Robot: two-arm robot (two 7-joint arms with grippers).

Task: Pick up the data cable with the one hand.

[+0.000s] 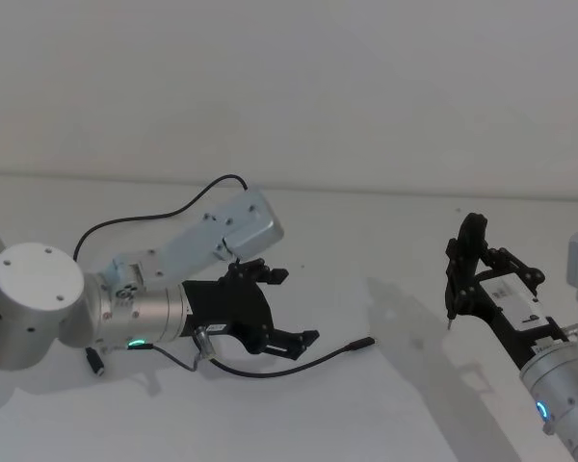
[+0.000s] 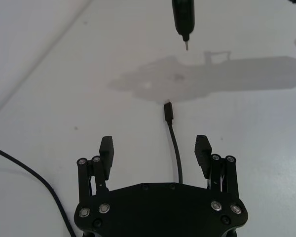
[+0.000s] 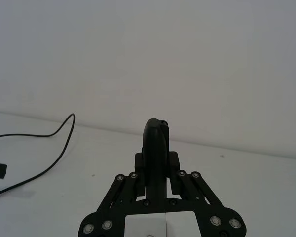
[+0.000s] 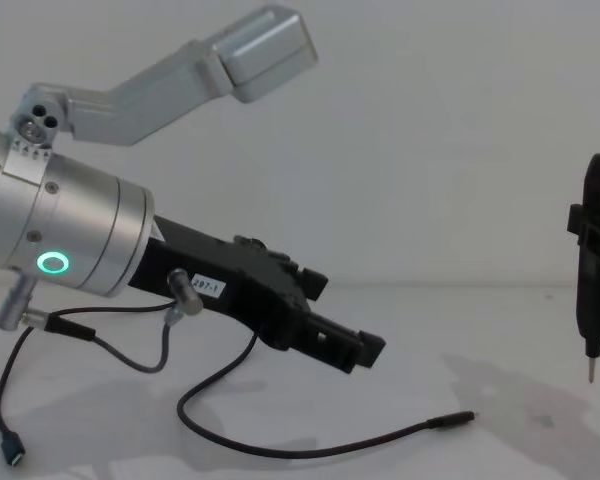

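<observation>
The data cable (image 1: 299, 365) lies on the white table (image 1: 414, 221), below and just ahead of the left gripper (image 1: 291, 306). In the left wrist view the cord (image 2: 176, 148) runs lengthwise through the gap between the two fingers (image 2: 107, 148), nearer one finger than the other, and its plug (image 2: 168, 111) lies on the table beyond the fingertips. From the chest view the left gripper (image 4: 345, 315) hangs above the table and the cable (image 4: 280, 452) curves along the surface beneath it; no finger touches the cord. The jaws are spread wide and hold nothing. The left arm reaches in from the robot's left with its silver wrist cylinder (image 4: 60, 235) roughly level, a green ring light (image 4: 52, 264) glowing on it, and the black gripper slanting forward and down towards the table. The cable is a thin, flexible black cord that sweeps in a loose curve from under the gripper out to a slim, straight black plug (image 4: 458, 419). On the robot's right, well apart from the cable, the right gripper (image 3: 156, 165) is raised and clamped on a dark upright tool (image 3: 155, 140) whose pin tip (image 4: 591, 371) points down above the table.
</observation>
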